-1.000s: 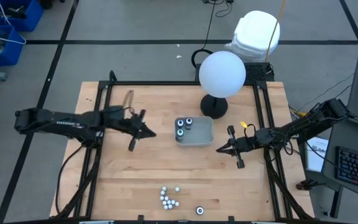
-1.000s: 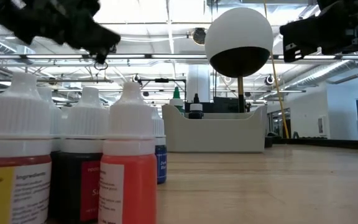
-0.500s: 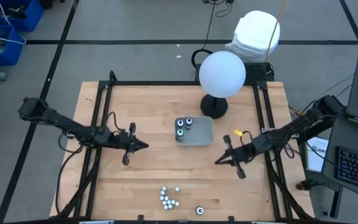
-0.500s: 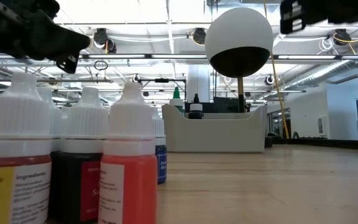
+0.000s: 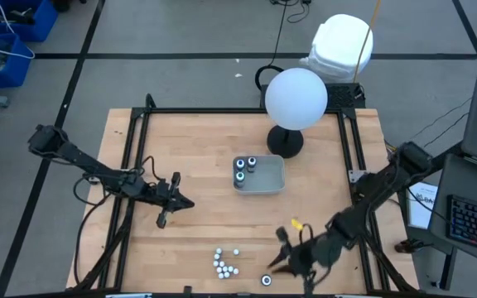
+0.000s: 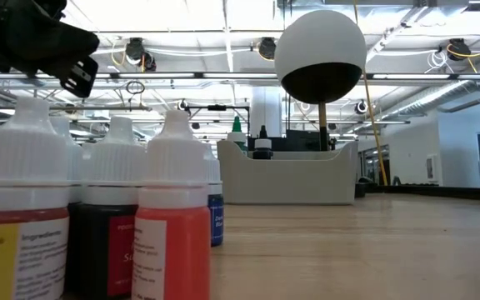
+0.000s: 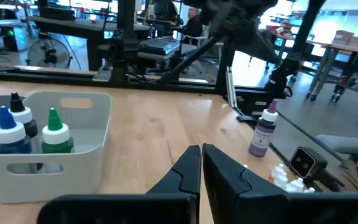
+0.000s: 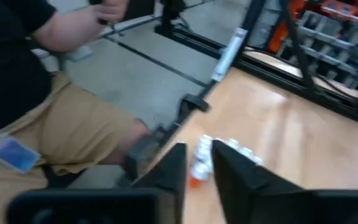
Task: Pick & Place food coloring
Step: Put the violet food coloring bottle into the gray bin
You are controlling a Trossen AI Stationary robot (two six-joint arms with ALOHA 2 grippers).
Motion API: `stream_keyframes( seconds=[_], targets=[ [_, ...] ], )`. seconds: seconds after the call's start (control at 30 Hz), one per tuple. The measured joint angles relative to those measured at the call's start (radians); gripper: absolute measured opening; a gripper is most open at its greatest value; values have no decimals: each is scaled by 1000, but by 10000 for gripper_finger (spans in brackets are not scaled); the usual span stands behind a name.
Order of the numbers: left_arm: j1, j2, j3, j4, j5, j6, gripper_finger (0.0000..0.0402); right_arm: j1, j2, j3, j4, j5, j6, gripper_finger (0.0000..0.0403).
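The food coloring bottles stand upright in three places. Several white-capped ones [image 5: 224, 263] cluster at the table's near edge, and the low view shows their yellow, dark red and red labels [image 6: 172, 225]. A lone bottle [image 5: 266, 281] stands to the cluster's right. Three more [image 5: 244, 166] stand in the grey tray [image 5: 273, 175]. My right gripper [image 5: 277, 262] hovers open just above the lone bottle; in its wrist view a red bottle [image 8: 198, 167] shows beyond the gap. My left gripper [image 5: 186, 203] hangs shut left of the tray [image 7: 42, 143], holding nothing.
A white globe lamp [image 5: 296, 98] on a dark base stands behind the tray. A purple bottle [image 7: 263, 132] stands alone on the wood. A seated person in tan trousers [image 8: 55, 130] is just past the table's near edge. Black rails [image 5: 131, 165] run along both sides.
My right gripper has swung from the tray's right side toward the table's near edge, to beside the loose bottles. My left gripper has drawn back from the tray toward the left and near edges and sunk a little. No bottle has moved.
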Motion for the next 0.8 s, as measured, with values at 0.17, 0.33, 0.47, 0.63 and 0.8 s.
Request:
stream_keyframes(
  seconds=[0.17, 0.33, 0.47, 0.63, 0.8],
  targets=[
    [-33, 0, 0, 0, -33, 2, 26, 33, 76, 34, 24, -3, 11, 191],
    [-37, 0, 0, 1, -34, 19, 26, 36, 111, 3, 53, -4, 75, 277],
    [-37, 0, 0, 13, -35, 55, 26, 21, 117, -69, 142, -72, 107, 299],
    [-37, 0, 0, 38, -35, 60, 26, 7, 118, -192, 374, -78, 93, 289],
    [-37, 0, 0, 37, -35, 60, 26, -8, 172, -224, 493, -78, 102, 276]
  ],
)
